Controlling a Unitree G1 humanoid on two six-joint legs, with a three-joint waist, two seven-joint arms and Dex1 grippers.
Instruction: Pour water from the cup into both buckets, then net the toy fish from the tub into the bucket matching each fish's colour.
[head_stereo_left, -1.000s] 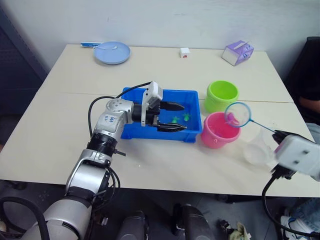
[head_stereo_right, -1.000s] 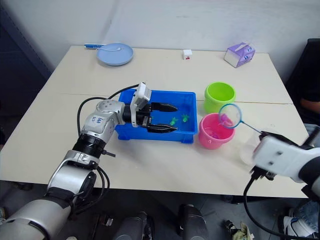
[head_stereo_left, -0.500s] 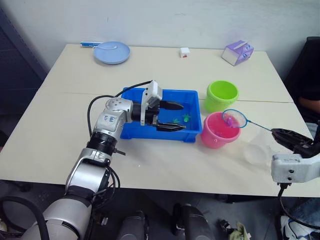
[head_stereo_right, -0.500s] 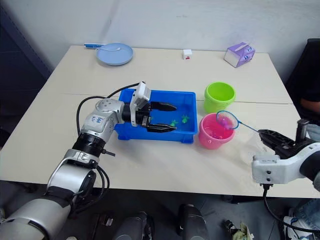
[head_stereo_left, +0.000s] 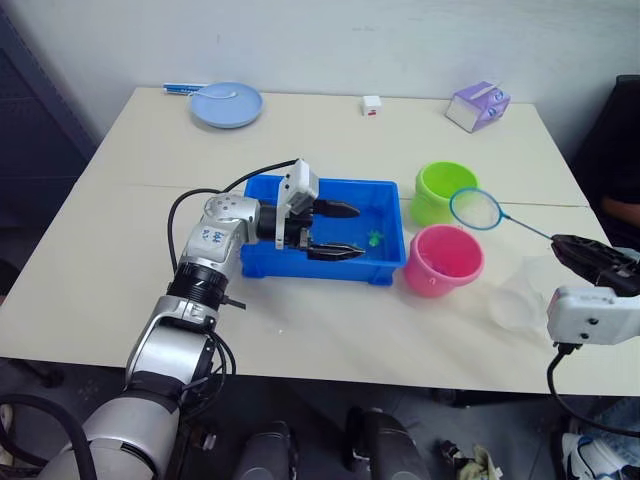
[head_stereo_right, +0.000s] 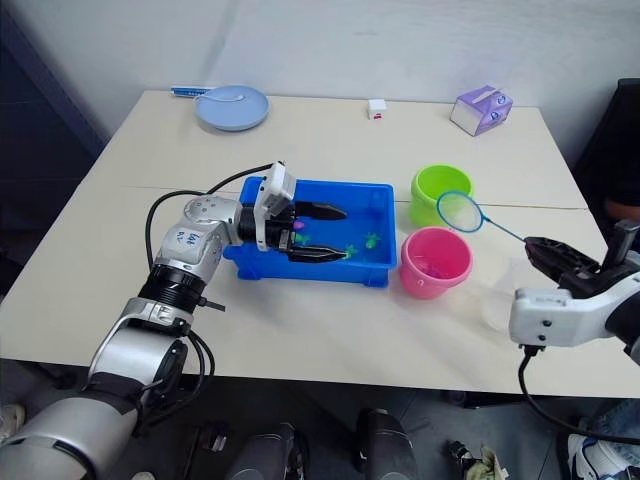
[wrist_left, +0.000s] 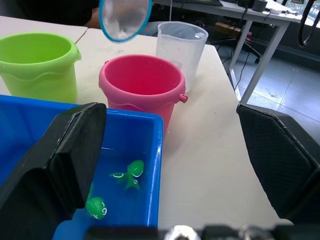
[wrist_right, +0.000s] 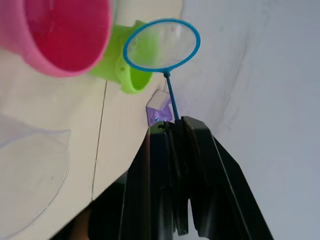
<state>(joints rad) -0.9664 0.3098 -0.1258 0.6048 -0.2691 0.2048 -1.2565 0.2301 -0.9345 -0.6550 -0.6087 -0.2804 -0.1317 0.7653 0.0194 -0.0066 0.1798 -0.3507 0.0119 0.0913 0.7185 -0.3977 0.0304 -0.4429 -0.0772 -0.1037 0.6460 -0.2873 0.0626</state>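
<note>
The blue tub (head_stereo_left: 330, 270) sits mid-table with my left gripper (head_stereo_left: 345, 231) open above it, its fingers (wrist_left: 65, 165) spread wide. Two green toy fish (wrist_left: 131, 172) lie in the tub's water ahead of it. Right of the tub stand the lime green bucket (head_stereo_left: 432, 205) and the pink bucket (head_stereo_left: 430, 282). The clear cup (head_stereo_left: 520, 300) stands upright right of the pink bucket. My right gripper (head_stereo_left: 590, 262) is shut on the handle of a blue-rimmed net (head_stereo_left: 474, 209). The empty hoop (wrist_right: 161, 44) hovers above the gap between the two buckets.
A pale blue plate (head_stereo_left: 226, 104) with a spoon lies at the table's far left. A small white cube (head_stereo_left: 371, 104) and a purple box (head_stereo_left: 477, 105) sit along the far edge. A person's arm (head_stereo_left: 620, 208) shows at the right edge.
The net held a pink fish over the pink bucket. It has now risen and shifted toward the green bucket, empty. The left gripper has stayed above the tub.
</note>
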